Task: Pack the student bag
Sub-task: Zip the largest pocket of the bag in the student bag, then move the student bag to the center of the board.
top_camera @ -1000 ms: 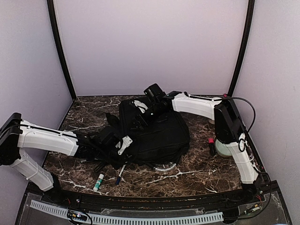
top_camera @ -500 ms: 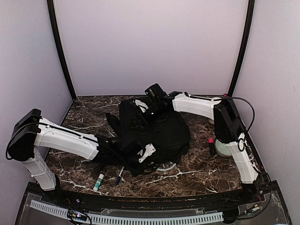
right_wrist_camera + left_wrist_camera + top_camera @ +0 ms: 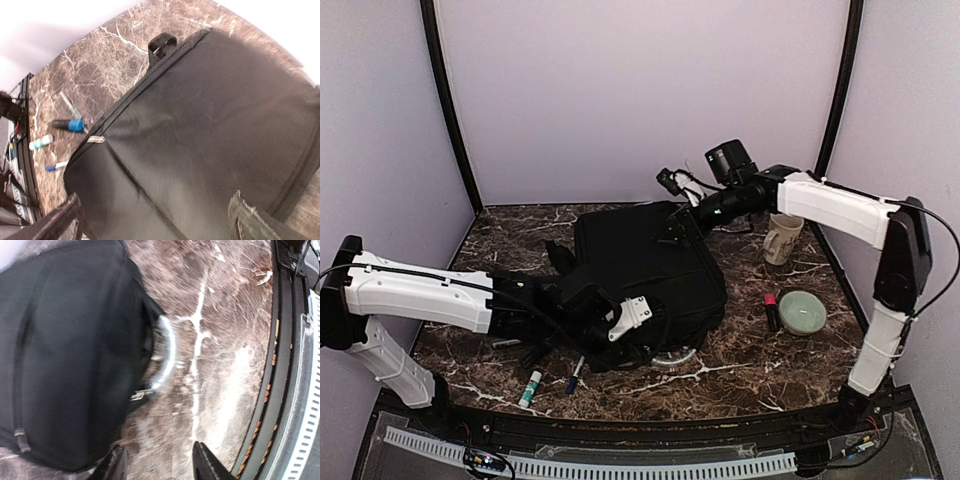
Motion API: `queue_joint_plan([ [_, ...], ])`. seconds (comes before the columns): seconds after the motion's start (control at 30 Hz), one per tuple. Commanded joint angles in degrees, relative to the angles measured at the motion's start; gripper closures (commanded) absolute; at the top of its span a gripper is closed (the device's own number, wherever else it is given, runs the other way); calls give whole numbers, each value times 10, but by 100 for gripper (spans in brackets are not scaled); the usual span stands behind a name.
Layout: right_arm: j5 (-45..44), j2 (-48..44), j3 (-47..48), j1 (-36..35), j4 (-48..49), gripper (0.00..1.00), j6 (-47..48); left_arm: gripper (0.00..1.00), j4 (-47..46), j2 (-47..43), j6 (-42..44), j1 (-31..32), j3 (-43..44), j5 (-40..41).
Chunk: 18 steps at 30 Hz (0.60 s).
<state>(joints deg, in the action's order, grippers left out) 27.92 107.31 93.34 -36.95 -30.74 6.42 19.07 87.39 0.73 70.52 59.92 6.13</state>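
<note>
Bag [image 3: 650,265] on dark marble table [image 3: 745,375], lilac walls [image 3: 640,100]

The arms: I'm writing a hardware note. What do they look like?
Left arm and right arm: white rounded link shells, black joints. A thin black cable loops along the right arm. The left gripper and right gripper have dark fingers.
</note>
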Motion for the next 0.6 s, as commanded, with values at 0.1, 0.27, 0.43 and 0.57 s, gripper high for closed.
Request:
queue_joint_plan([
  [0.1,-75,-196,-133,-3,16,0,55,33,118,-40,71,-1,23,173],
  [0.27,-108,-262,-226,1,-5,0,78,30,139,-10,166,-2,21,198],
  [0.43,-127,-251,-263,5,-65,12,122,31,93,3,242,-5,9,168],
  [0.57,-151,-245,-309,8,-47,16,120,31,69,30,279,-11,4,165],
])
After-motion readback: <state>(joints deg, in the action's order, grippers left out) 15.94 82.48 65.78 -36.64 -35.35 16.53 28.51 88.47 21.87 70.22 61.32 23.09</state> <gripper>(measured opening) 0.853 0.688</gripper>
